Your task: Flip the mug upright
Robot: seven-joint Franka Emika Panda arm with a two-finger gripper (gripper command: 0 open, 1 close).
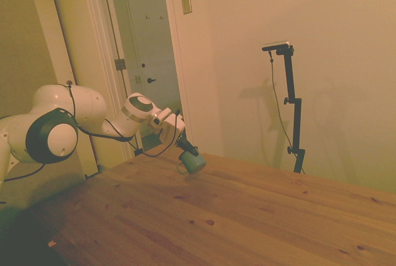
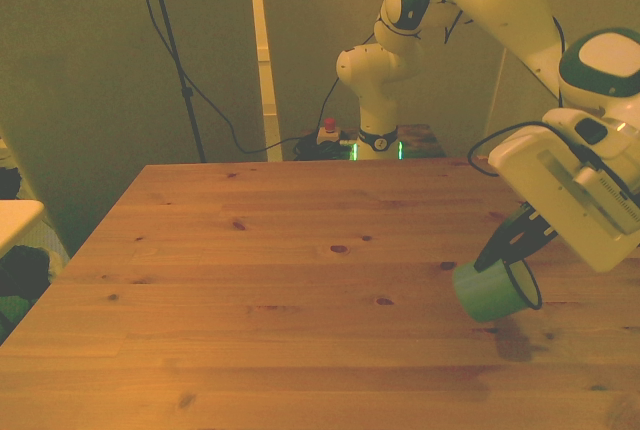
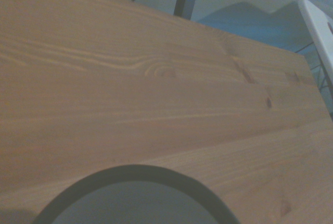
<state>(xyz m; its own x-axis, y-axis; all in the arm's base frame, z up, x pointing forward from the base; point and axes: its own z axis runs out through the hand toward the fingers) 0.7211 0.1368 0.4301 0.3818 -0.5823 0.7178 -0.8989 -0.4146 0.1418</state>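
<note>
Front view: mug (image 2: 487, 292) held clear of the bench (image 2: 280, 290) — my tool (image 2: 508, 252) is clamped on it.

I see the teal mug tilted, its dark-rimmed mouth turned toward the front view's right, hanging above its own shadow near the bench's right side in that view. From the side view the tool (image 1: 187, 152) grips the mug (image 1: 193, 163) at its rim, nothing touching the wood. My wrist camera catches only the curved rim (image 3: 135, 193) over bare planks — blurred.
</note>
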